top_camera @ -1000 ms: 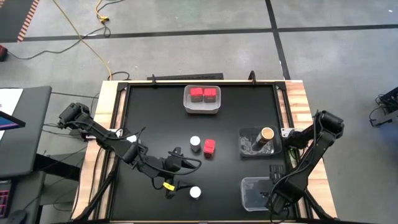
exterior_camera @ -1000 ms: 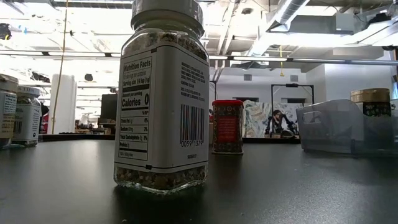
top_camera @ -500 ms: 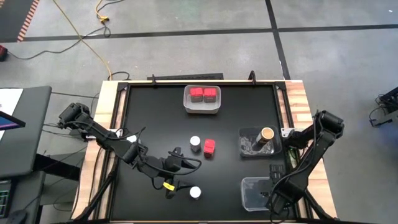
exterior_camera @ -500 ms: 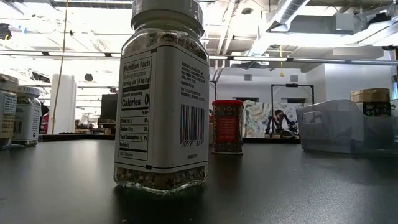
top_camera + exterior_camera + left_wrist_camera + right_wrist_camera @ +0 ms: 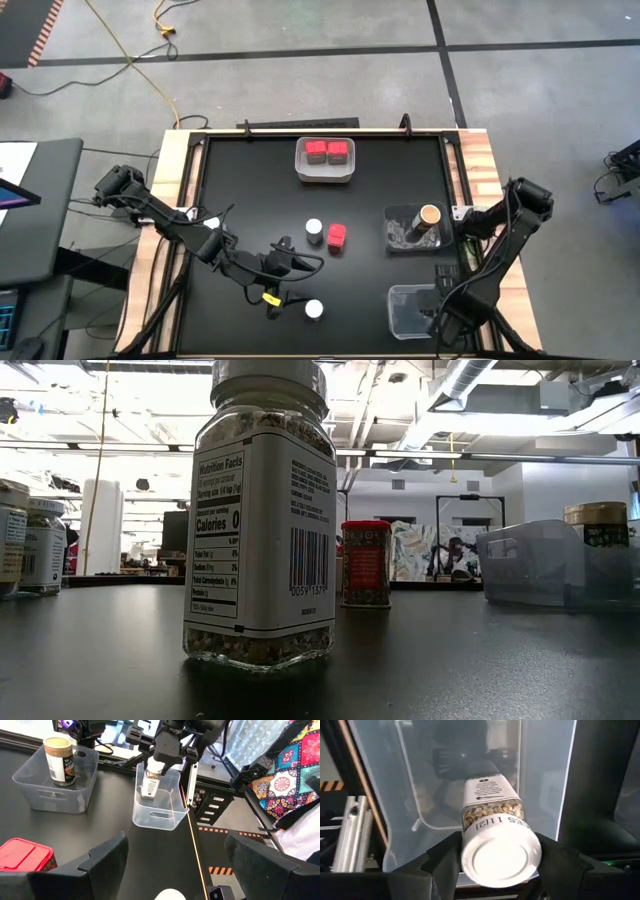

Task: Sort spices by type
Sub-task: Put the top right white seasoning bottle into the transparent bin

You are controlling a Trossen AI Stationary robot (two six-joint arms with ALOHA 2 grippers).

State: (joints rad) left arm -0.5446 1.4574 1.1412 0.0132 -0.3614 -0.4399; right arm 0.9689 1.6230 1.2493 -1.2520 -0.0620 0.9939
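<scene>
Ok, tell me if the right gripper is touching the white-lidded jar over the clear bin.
Touching. In the right wrist view both fingers press against the white-lidded jar, held above the clear bin.

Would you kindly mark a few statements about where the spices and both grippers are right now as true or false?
1. The right gripper holds a white-lidded jar over the empty clear bin. True.
2. The white bin holds three red boxes. False: two.
3. The brown jar stands in a clear bin. True.
4. The left gripper grips the loose red box. False: its fingers are open, holding nothing.
</scene>
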